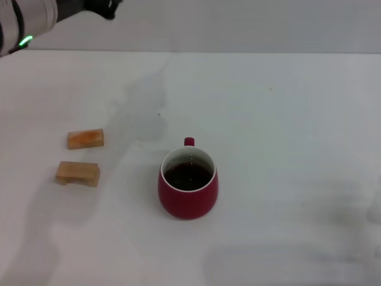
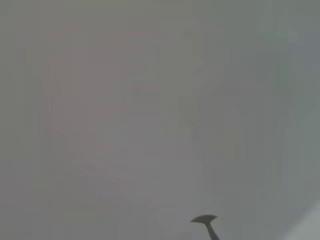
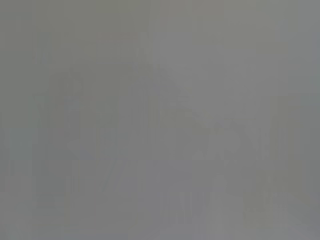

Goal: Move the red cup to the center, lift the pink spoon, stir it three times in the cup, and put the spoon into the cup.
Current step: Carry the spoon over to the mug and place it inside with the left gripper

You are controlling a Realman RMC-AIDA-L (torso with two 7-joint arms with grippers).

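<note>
The red cup (image 1: 188, 183) stands upright near the middle of the table, dark inside, its small handle pointing to the far side. My left arm (image 1: 33, 21) is raised at the far left corner, well away from the cup; only its wrist end shows. In the left wrist view the grey metal bowl and neck of the pink spoon (image 2: 205, 221) stick up from the picture's edge, held clear of the table. The pink handle is hidden. The right gripper is out of view.
Two tan wooden blocks lie left of the cup: an orange-tinted one (image 1: 86, 138) and a notched one (image 1: 78, 173) nearer me. The white table (image 1: 286, 119) stretches wide to the right and far side of the cup.
</note>
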